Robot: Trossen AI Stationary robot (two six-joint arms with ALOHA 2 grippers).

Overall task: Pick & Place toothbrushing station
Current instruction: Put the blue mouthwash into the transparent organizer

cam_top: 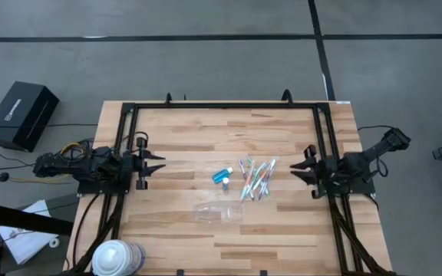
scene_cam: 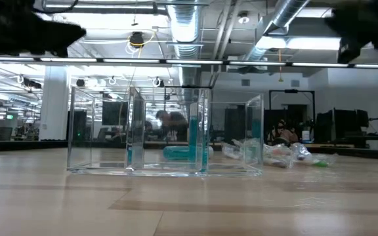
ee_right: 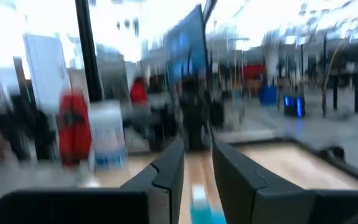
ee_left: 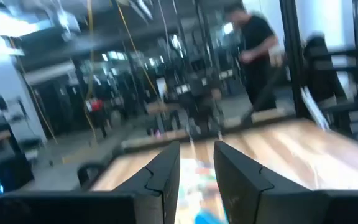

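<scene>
Divided holder stands upright at the near-middle of the table (cam_top: 282, 230), see-through and hard to make out from above. Just beyond it the tube (cam_top: 222, 176), then the toothbrushes (cam_top: 255, 178) fanned beside it; count unclear. Left gripper (cam_top: 153, 169) and right gripper (cam_top: 301, 172) hover at either side, each empty, fingers a narrow gap apart. White tub cut off at the near-left corner. Black box (cam_top: 23, 115) on grey floor. Wrist views blurred; a person (ee_left: 257, 46) stands beyond.

The left gripper (cam_top: 153, 169) hovers at the table's left side, fingers (ee_left: 166, 171) slightly parted. The right gripper (cam_top: 301, 170) mirrors it opposite, also empty.
</scene>
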